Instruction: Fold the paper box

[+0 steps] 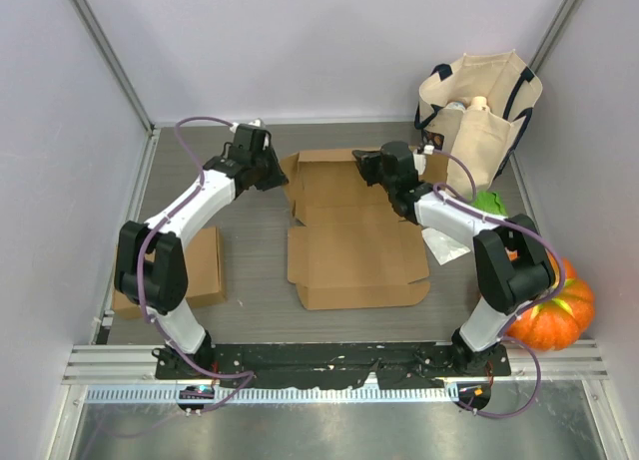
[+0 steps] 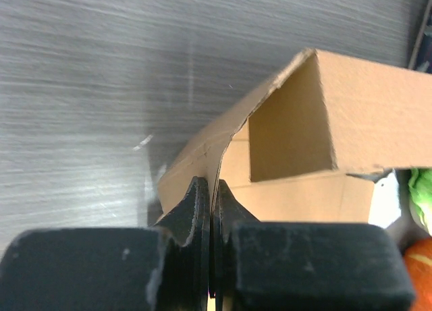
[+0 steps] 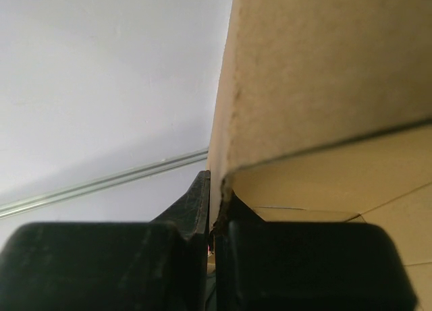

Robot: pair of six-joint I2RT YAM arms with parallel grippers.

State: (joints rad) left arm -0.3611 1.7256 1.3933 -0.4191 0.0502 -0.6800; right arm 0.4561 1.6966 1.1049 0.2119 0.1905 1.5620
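Though mostly flat, box between fingers.

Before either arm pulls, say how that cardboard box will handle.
Probably light: the cardboard box is one thin sheet. Likely hinges at creases: the flap in the left gripper stands up. With the right gripper pinching too, it may bow.

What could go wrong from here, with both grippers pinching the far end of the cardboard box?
1. The left gripper and right gripper each pinch only a thin edge of the cardboard box, so it may slip out at the fingertips.
2. If the arms pull unevenly, the raised flap could crease off its fold line or tear.
3. The right arm is close to the tote bag and might bump it.
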